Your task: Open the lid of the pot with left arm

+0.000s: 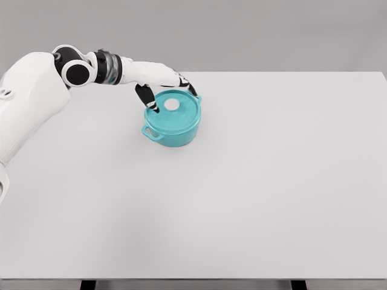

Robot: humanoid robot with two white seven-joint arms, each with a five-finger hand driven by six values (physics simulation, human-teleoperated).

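Our left hand [172,90] reaches over the teal pot [172,121], its dark fingers [147,98] spread down around the lid [173,107].

We bring our white, smooth-shelled left arm in from the picture's left, with a black ball-like joint and a ribbed dark cuff ahead of the wrist. One dark finger points down at the lid's left edge, and another shows at its far right edge near the rim; we cannot tell whether either one presses on the lid. The pot is round and squat, glossy teal, with a small loop handle [151,132] at its lower left. Its flat lid sits closed on top, with a pale round knob [172,104] at the centre. The pot stands on the matte light grey table [254,193], in the far left part, near the back edge.
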